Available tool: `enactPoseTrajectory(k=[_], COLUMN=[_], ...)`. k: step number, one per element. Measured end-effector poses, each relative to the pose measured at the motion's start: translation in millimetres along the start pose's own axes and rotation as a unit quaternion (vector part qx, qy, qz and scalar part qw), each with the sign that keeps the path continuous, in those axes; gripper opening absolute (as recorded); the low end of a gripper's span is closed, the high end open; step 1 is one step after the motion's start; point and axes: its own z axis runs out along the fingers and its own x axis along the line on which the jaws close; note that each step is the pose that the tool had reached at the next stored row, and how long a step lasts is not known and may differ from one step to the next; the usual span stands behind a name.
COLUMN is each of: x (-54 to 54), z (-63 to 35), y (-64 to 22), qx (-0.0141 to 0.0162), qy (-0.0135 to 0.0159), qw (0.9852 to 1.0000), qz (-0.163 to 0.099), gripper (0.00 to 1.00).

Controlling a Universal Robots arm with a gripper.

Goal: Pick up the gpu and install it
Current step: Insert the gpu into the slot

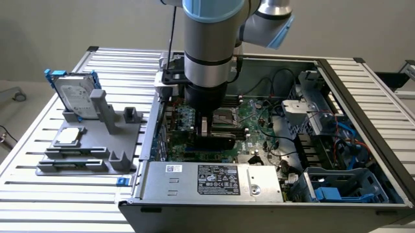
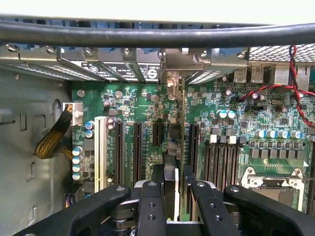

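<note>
black-covered gpu (image 1: 219, 142), part hidden, clamped in end effector (image 2: 172, 173)

Hard drive (image 1: 74, 95) stands upright on grey fixture (image 1: 109, 144).

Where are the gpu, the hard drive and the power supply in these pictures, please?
gpu (image 1: 219, 142), exterior view, on its black cover.
hard drive (image 1: 75, 96), exterior view, on its silver face.
power supply (image 1: 184, 187), exterior view, on its metal top.
</note>
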Motion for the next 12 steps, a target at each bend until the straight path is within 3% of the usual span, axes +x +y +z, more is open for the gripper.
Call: enactPoseTrajectory(k=[5,6,9,11,12], x=[0.1,0.1,0.2,0.1,0.1], z=[0.2,0.2,-0.6,-2.2,-3.3], y=[0.0,0.0,0.1,0.1,0.1], qx=[0.0002,0.0001,-0.0001,-0.0001,-0.0002], qy=[-0.0001,-0.0001,0.0002,0.0001,0.0000], qw=[1.0000,1.0000,1.0000,1.0000,1.0000], qz=[0.000,0.000,0.000,0.000,0.000], gripper=[0.26,0.33,0.40,0.52,0.52])
